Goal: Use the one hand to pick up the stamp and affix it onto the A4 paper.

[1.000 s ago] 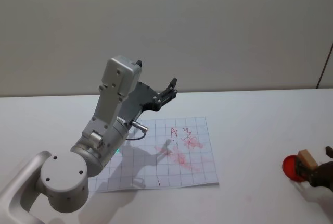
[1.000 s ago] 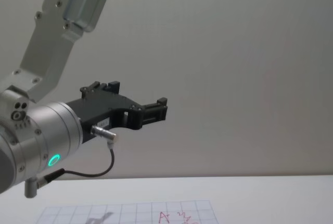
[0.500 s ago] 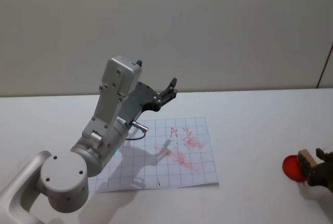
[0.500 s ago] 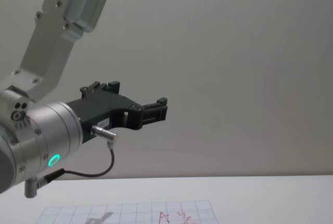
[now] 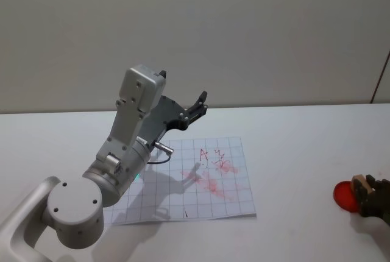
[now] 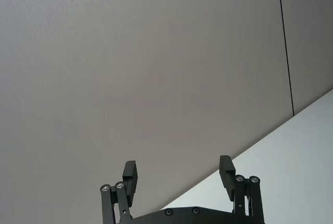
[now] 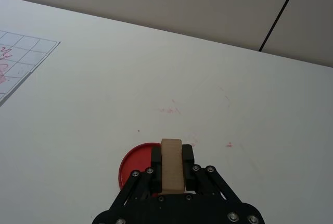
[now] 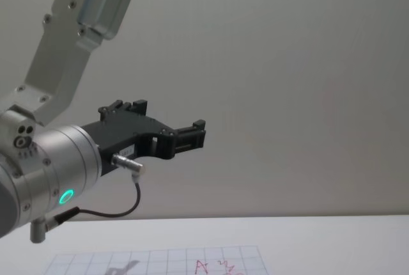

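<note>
The stamp (image 7: 171,164) is a light wooden block, clamped between the black fingers of my right gripper (image 7: 171,157). It sits at the rim of a round red ink pad (image 7: 132,166); contact with the pad is unclear. In the head view this gripper (image 5: 373,196) is at the table's right edge with the stamp (image 5: 361,183) beside the red pad (image 5: 345,196). The A4 paper (image 5: 195,183), a gridded white sheet with red marks and an "A", lies mid-table, well to the left. My left gripper (image 5: 198,105) hangs open and empty, high above the paper.
The bulky silver left arm (image 5: 131,140) rises over the paper's left part and casts a shadow on it. Bare white table (image 5: 298,152) stretches between the paper and the ink pad. A grey wall stands behind the table's far edge.
My right gripper with the stamp has shifted slightly to the right by the red pad. The left arm has not moved.
</note>
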